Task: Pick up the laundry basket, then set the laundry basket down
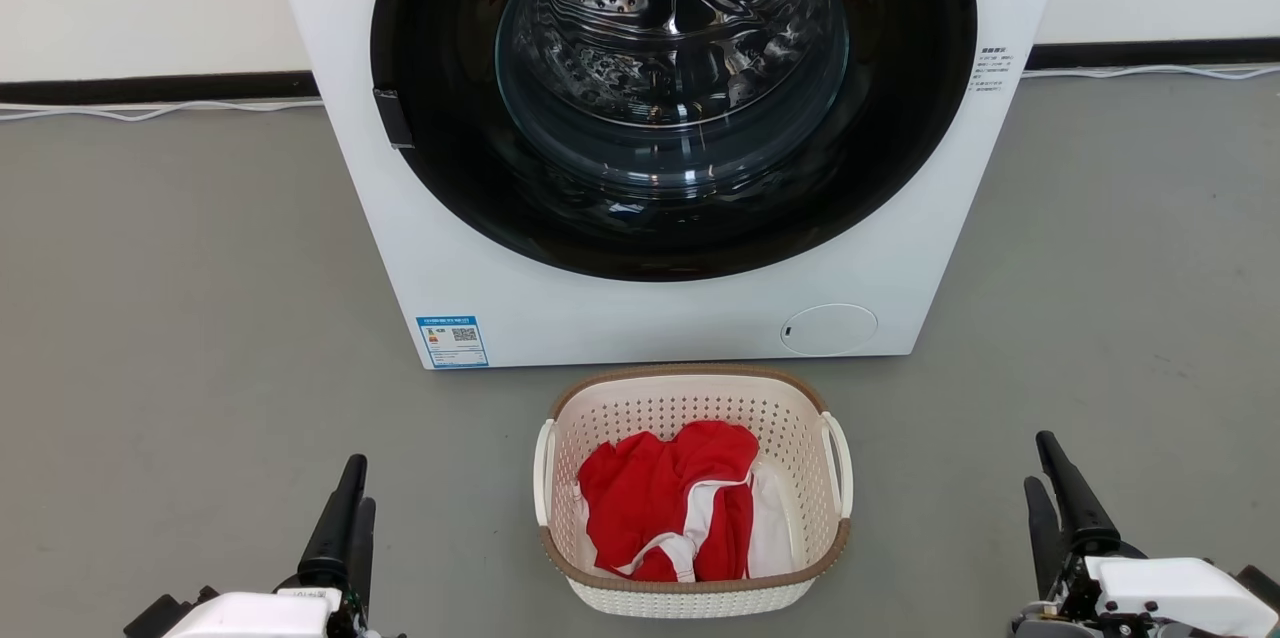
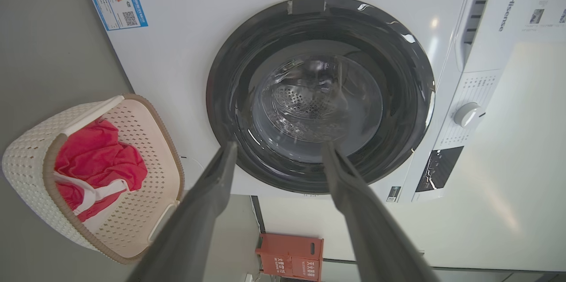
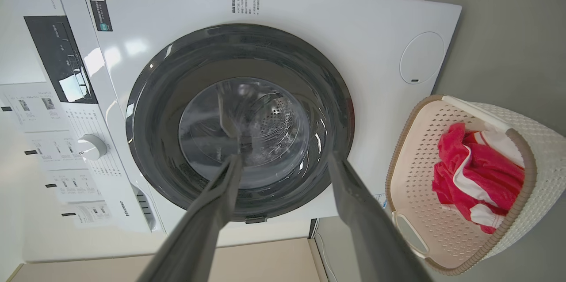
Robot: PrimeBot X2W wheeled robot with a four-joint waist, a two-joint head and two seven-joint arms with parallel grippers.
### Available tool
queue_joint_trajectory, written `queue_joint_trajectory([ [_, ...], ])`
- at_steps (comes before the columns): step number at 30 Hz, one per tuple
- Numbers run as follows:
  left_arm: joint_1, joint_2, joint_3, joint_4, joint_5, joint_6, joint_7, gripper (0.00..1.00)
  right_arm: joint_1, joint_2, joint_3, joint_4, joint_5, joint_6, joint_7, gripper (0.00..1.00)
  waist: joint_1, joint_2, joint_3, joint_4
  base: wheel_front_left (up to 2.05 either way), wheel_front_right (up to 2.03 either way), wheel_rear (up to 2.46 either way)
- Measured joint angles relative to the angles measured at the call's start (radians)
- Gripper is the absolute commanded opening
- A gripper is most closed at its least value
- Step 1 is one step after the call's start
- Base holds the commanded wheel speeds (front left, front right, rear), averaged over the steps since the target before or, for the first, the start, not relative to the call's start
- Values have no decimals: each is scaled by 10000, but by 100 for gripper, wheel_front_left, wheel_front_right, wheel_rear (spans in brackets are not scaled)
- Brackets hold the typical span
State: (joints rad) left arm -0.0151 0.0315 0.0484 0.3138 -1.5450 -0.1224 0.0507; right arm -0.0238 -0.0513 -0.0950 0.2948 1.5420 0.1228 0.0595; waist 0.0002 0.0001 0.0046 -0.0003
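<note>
Laundry basket (image 1: pixel 690 600) stood at 6 o'clock of the washing machine (image 1: pixel 450 248), holding red cloth (image 1: pixel 655 498). Left gripper (image 1: pixel 356 493) at its 9 o'clock and right gripper (image 1: pixel 1040 466) at its 3 o'clock were both spread and empty, apparently flanking it for a handle lift.

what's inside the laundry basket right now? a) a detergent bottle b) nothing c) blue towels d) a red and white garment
d: a bunched red and white garment lies inside the laundry basket, which sits on the floor in front of the washing machine.
</note>
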Motion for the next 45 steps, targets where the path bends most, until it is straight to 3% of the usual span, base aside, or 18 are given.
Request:
queue_joint_trajectory([
  [27,0,12,-309,-17,3338,192,-732,100,0,-196,134,-268,-4428,0,-757,100,-1,0,-7,3,0,0,0],
  [45,0,23,-378,-224,6324,343,-1252,100,-9,-426,435,-343,-7225,2,-1317,100,-1,0,23,-53,0,0,0],
])
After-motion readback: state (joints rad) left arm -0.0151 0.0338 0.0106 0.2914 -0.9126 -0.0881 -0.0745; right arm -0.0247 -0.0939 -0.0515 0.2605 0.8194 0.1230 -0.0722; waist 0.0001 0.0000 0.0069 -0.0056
